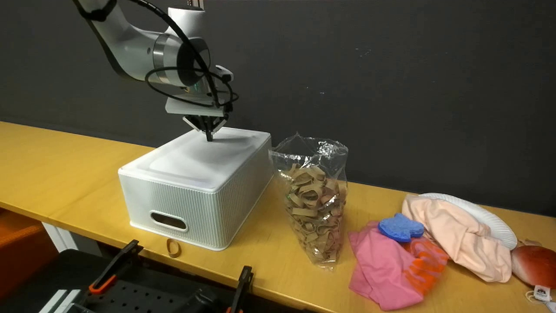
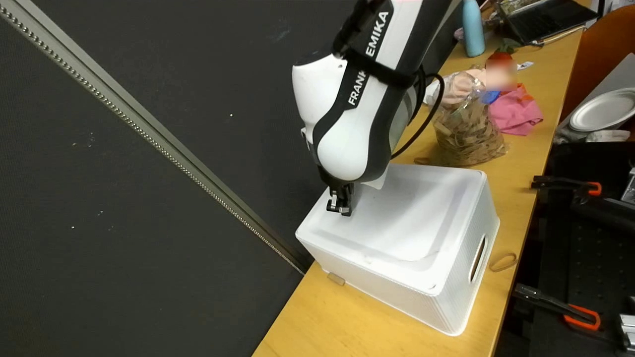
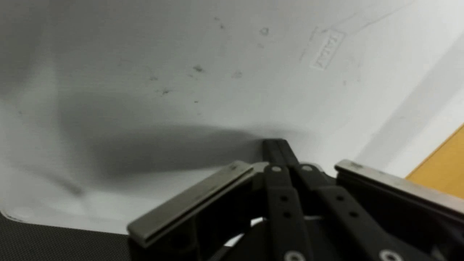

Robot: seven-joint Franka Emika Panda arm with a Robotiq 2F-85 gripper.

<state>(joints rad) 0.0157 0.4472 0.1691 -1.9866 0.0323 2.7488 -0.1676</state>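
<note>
A white ribbed box [image 1: 173,202] rests upside down on the wooden table, its flat bottom facing up, in both exterior views. My gripper [image 1: 209,140] points slantwise down at that flat face, towards its wall side. The two black fingertips [image 3: 271,150] are pressed together in the wrist view, with nothing between them. They touch the box or hover just above it; I cannot tell which. Beside the box stands a clear plastic bag [image 1: 312,213] full of tan bands. One loose band [image 1: 173,248] lies before the box's handle hole, and a small tan piece [image 2: 336,279] at its foot.
Beyond the bag lie a pink cloth [image 1: 382,269], a blue sponge [image 1: 400,227], a peach cloth [image 1: 460,239], a white plate [image 1: 491,217] and a red-white object [image 1: 536,263]. Clamps [image 1: 115,266] grip the front edge. A dark wall [image 1: 391,87] runs behind the table.
</note>
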